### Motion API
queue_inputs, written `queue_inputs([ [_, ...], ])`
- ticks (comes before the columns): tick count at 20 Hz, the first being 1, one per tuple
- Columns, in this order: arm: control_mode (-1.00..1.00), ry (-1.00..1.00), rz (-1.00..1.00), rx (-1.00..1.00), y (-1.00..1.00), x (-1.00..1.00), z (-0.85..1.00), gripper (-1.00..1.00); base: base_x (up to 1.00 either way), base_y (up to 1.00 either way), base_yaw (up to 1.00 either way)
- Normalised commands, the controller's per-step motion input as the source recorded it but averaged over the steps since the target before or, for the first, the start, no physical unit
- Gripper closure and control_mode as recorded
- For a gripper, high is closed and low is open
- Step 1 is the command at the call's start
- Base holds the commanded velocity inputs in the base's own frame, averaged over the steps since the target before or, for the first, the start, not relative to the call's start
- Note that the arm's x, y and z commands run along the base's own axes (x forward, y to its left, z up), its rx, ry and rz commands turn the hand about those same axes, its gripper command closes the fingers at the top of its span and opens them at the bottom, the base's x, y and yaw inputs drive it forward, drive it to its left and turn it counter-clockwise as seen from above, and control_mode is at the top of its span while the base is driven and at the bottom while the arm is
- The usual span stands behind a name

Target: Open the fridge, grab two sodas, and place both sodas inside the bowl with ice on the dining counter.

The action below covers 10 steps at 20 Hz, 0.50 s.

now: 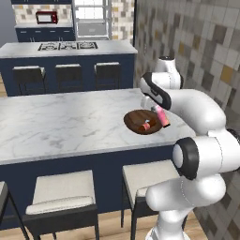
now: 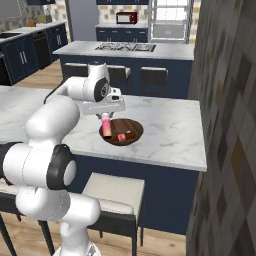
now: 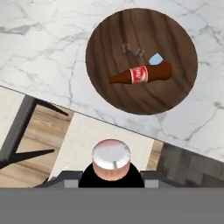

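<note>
Tool point(image 2: 105, 118) grips pink soda point(image 2: 106, 125) above bowl point(image 2: 131, 136) edge.

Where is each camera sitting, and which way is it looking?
Left base view: behind the arm on its left, looking forward and down at the counter; arm at lower right.
Right base view: behind on the right, same counter; arm at lower left, gripper shut on the pink soda.
Hand view: on the hand, looking down at the bowl.
All three share the bowl and the brown soda lying in it.
</note>
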Motion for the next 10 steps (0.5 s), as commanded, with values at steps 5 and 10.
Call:
queue_inputs([
  [5, -1.00, 0.01, 0.10, 0.00, 0.00, 0.63, -0.37, 1.00, 0.00, 0.00, 0.00],
  [10, -1.00, 0.00, 0.07, 0.00, 0.00, 0.41, -0.40, 1.00, 0.00, 0.00, 0.00],
])
